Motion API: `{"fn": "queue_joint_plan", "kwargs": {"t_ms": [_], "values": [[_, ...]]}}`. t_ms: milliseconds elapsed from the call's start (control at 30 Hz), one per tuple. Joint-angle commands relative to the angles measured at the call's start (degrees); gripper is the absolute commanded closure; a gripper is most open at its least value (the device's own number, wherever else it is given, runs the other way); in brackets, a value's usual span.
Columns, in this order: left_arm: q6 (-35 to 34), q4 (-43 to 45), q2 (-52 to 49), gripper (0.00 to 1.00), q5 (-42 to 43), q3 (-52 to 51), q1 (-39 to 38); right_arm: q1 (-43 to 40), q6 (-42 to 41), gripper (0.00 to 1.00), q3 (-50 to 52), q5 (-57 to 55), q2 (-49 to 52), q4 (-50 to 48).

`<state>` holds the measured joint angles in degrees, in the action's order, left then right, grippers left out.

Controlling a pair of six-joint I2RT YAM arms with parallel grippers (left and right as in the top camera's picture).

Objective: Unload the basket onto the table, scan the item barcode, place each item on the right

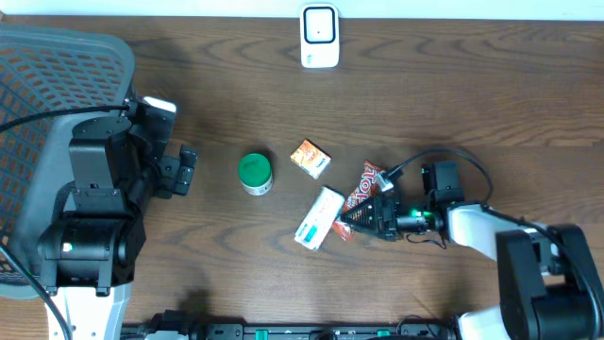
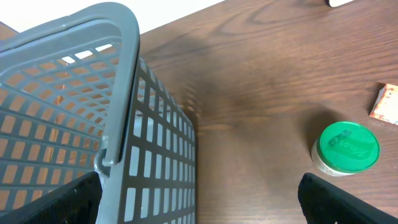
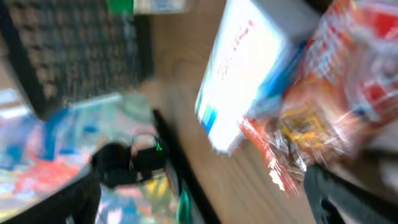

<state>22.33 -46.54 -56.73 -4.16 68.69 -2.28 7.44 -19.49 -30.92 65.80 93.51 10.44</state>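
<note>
The right gripper (image 1: 360, 213) lies low over the wooden table (image 1: 491, 104), right of centre, with its fingers (image 3: 348, 196) spread wide apart. Just ahead of them is the red-orange snack packet (image 1: 365, 187), with the white and blue box (image 1: 319, 217) touching its left side. The right wrist view is badly blurred, so it cannot be told whether either finger touches the packet. The white scanner (image 1: 320, 36) stands at the far edge of the table, well away from both. Near the middle sit a small orange box (image 1: 310, 158) and, to its left, a green-lidded tub (image 1: 255, 173), each standing free. The left gripper (image 1: 186, 170) hangs beside the grey mesh basket (image 2: 155, 162) at the table's left end. Its jaws are spread wide with nothing between them, and the tub is well off to its right.
</note>
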Motion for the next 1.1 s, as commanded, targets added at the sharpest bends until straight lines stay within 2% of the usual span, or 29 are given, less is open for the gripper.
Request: {"fn": "queue_joint_plan", "kwargs": {"t_ms": [0,133,200,233,333,500,633,767,867,933,1000,1067], "values": [[-0.55,-0.13,0.44,0.02,0.74,-0.22,0.28,-0.83,7.21,0.01,-5.88,-16.37,-6.12,11.52],[-0.55,-0.13,0.42,0.02,0.76,-0.22,0.28,1.55,12.76,0.01,-16.46,-31.63,-13.55,33.16],[-0.55,-0.13,0.39,0.02,0.76,-0.22,0.28,4.02,11.98,0.01,-21.97,-35.6,-16.46,39.32],[-0.55,-0.13,0.37,0.02,0.76,-0.22,0.28,5.44,9.03,0.01,-24.44,-35.69,-17.46,40.76],[-0.55,-0.15,0.37,0.01,0.76,-0.22,0.28,9.01,-14.97,0.01,-29.24,-39.26,-17.2,43.34],[-0.57,-0.74,0.37,0.01,0.76,-0.22,0.28,17.18,-34.82,0.01,-29.42,-52.13,-13.4,42.36],[-0.57,-1.16,0.39,0.01,0.76,-0.22,0.28,23.52,-39.89,0.01,-29.42,-51.87,-8.59,35.39],[-0.57,-1.18,0.48,0.01,0.76,-0.22,0.28,29.03,-39.34,0.01,-29.4,-52.11,-5.97,26.84],[-0.57,-1.18,0.48,0.01,0.76,-0.22,0.28,31.01,-46.25,0.01,-29.31,-52.13,-4.72,21.4],[-0.57,-1.2,0.48,0.01,0.76,-0.22,0.28,31.67,-52.04,0.07,-29.31,-50.45,-4.15,19.3],[-0.57,-1.2,0.48,0.01,0.76,-0.22,0.28,32.06,-60.13,0.01,-29.31,-50.01,-3.28,19.67],[-0.57,-1.2,0.48,0.01,0.76,-0.22,0.28,32.06,-63.71,0.01,-29.33,-50.03,-1.62,19.78]]}}
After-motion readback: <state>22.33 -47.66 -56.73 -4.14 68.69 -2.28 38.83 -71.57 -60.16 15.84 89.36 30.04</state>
